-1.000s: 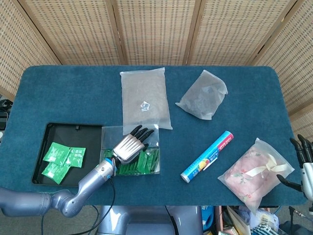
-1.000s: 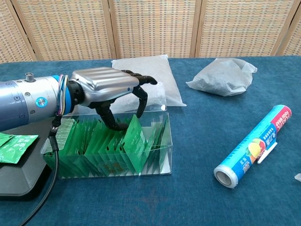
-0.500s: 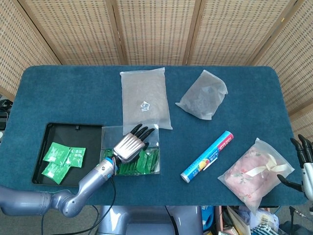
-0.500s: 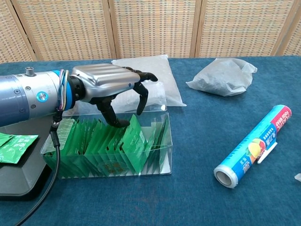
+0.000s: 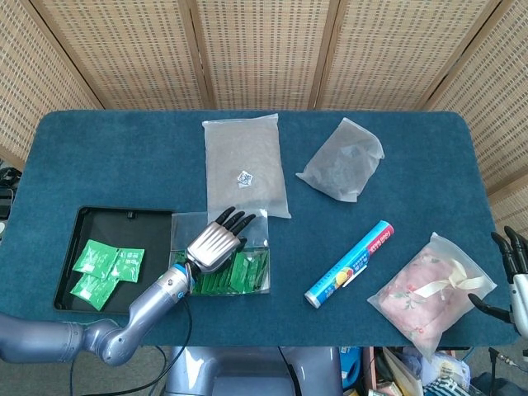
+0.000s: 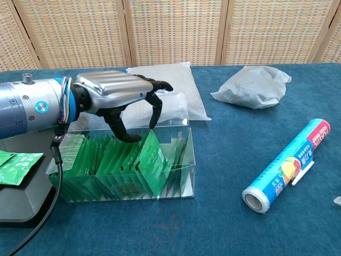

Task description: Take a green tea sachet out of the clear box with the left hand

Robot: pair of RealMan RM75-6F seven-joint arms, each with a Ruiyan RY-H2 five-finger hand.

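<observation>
The clear box stands near the table's front edge, packed with upright green tea sachets. My left hand hovers over the box, palm down, fingers curved downward and apart. Its thumb tip sits just at the tops of the sachets; the other fingertips hang above the box's far side. Nothing is held between them. My right hand rests at the far right table edge with fingers spread, holding nothing.
A black tray left of the box holds three loose green sachets. Behind the box lies a flat clear bag; further right are a crumpled bag, a wrap roll and a pink pouch.
My left hand has risen slightly and drifted left over the box. Its fingers stay curved with no sachet in them. The right hand has not moved.
</observation>
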